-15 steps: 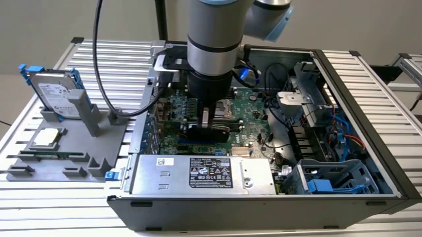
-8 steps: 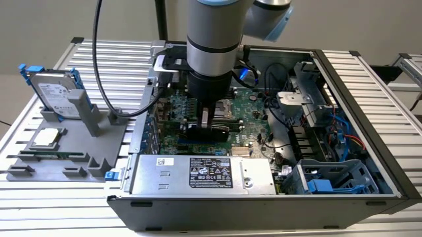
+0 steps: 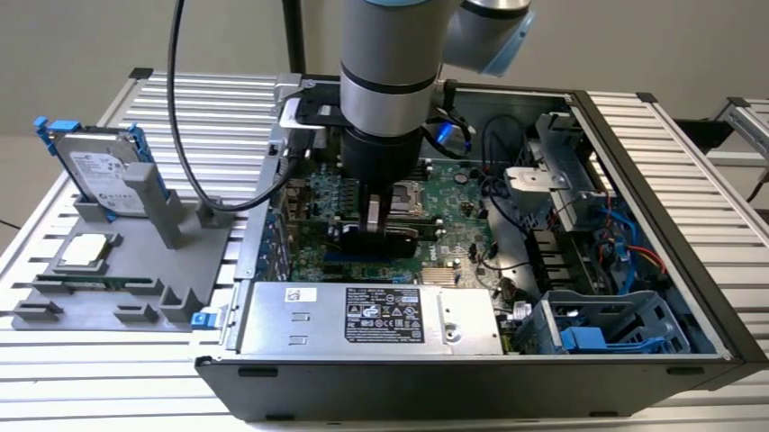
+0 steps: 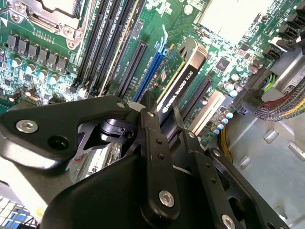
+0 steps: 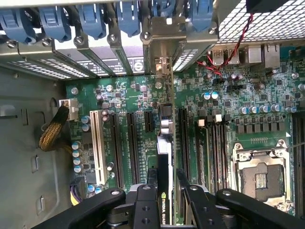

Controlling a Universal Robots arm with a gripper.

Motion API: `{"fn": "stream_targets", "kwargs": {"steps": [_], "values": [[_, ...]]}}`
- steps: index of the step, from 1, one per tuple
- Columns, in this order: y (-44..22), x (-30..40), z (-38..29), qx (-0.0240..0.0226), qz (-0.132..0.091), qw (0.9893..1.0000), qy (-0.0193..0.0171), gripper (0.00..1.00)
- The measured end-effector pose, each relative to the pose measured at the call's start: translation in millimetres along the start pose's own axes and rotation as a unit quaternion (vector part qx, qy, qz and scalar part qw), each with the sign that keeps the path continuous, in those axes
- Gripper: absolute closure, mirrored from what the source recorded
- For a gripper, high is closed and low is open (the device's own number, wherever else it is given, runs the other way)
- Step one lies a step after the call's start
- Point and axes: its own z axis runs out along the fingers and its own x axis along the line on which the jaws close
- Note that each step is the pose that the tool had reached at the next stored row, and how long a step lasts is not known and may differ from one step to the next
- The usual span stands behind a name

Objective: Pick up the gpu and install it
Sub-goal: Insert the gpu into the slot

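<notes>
The gpu [image 3: 387, 243] stands on edge over the green motherboard [image 3: 451, 229] inside the open computer case [image 3: 481, 396]. My gripper [image 3: 377, 216] is shut on its top edge, reaching straight down into the case. In the second wrist view the gpu's black cooler [image 4: 183, 78] faces the camera, its lower edge is at a blue slot [image 4: 151, 64], and my gripper [image 4: 165, 118] clamps it from both sides. In the first wrist view the gpu [image 5: 164, 152] lines up between two long slots, with its silver bracket [image 5: 159, 52] at the case's rear openings. Whether it is seated in the slot I cannot tell.
On the exterior view's left, a grey holder [image 3: 180, 243] carries a hard drive in a blue frame [image 3: 103, 166]. Inside the case are a silver power supply [image 3: 360, 315], a blue drive cage [image 3: 601, 328], cables [image 3: 625, 225], an open processor socket [image 5: 259, 174] and memory slots [image 4: 109, 43].
</notes>
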Motion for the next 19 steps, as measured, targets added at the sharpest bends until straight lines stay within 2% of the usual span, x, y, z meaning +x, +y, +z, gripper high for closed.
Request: {"fn": "stream_targets", "kwargs": {"steps": [9, 19], "values": [[0.2, -2.1, -0.2, -0.0001, -0.005, 1.0000, 0.0011, 1.00], [0.3, -2.9, 4.8, -0.0003, -0.006, 1.0000, 0.0015, 1.00]]}}
